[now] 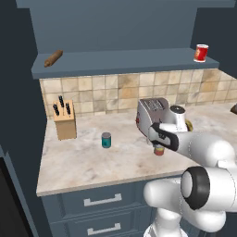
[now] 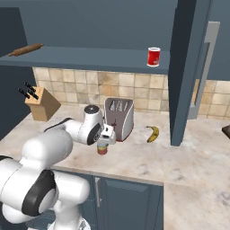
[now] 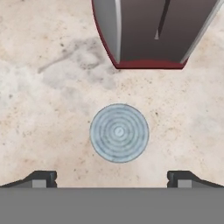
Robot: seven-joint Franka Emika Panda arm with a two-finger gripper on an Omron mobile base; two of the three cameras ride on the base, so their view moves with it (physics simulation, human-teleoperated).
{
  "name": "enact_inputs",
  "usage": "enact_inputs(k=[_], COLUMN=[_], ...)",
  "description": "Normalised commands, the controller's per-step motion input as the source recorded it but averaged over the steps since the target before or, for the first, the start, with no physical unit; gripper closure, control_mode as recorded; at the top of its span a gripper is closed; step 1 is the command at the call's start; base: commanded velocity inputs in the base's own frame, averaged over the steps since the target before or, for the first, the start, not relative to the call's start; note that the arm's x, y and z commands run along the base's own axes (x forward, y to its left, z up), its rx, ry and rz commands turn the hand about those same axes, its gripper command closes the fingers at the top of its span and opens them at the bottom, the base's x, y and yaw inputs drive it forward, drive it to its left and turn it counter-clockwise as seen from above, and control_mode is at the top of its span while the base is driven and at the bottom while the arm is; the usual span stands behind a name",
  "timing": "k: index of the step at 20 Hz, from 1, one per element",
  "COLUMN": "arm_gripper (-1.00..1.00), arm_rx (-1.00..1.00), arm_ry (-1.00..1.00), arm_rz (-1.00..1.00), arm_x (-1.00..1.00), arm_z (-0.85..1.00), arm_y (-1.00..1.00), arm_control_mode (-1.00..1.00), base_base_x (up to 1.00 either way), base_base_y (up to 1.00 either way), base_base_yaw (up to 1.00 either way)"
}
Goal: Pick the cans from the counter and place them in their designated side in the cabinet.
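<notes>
gripper (image 3: 112,179) wide open above short can (image 3: 119,133)

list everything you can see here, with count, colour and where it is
teal can: 1, teal label, grey top, on the counter, left of the arm
short can: 1, red-orange and yellow-green label, grey top, on the counter, directly below the hand
red can: 1, red with white bands, right end of the cabinet shelf
rolling pin: 1, brown, left end of the shelf
toaster: 1, silver and dark red, by the tiles
knife block: 1, tan, counter left
banana: 1, yellow, right of the toaster
drawers: blue-grey, silver handles
hand: 1, open, above the short can
</notes>
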Motion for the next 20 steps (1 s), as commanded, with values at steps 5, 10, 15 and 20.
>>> enact_inputs(k=[5, 10, 15, 20], arm_gripper=[-1.0, -1.0, -1.0, -1.0], arm_rx=[0.0, 0.0, 0.0, 0.0], arm_ry=[0.0, 0.0, 0.0, 0.0], arm_rz=[0.0, 0.0, 0.0, 0.0], arm_x=[0.1, 0.1, 0.09, 0.08], arm_z=[-0.11, -0.11, -0.11, -0.11], arm_y=[-0.02, -0.03, -0.01, 0.0], arm_control_mode=[-1.0, -1.0, -1.0, -1.0], base_base_x=[0.0, 0.0, 0.0, 0.0], base_base_y=[0.0, 0.0, 0.0, 0.0], base_base_yaw=[0.0, 0.0, 0.0, 0.0])
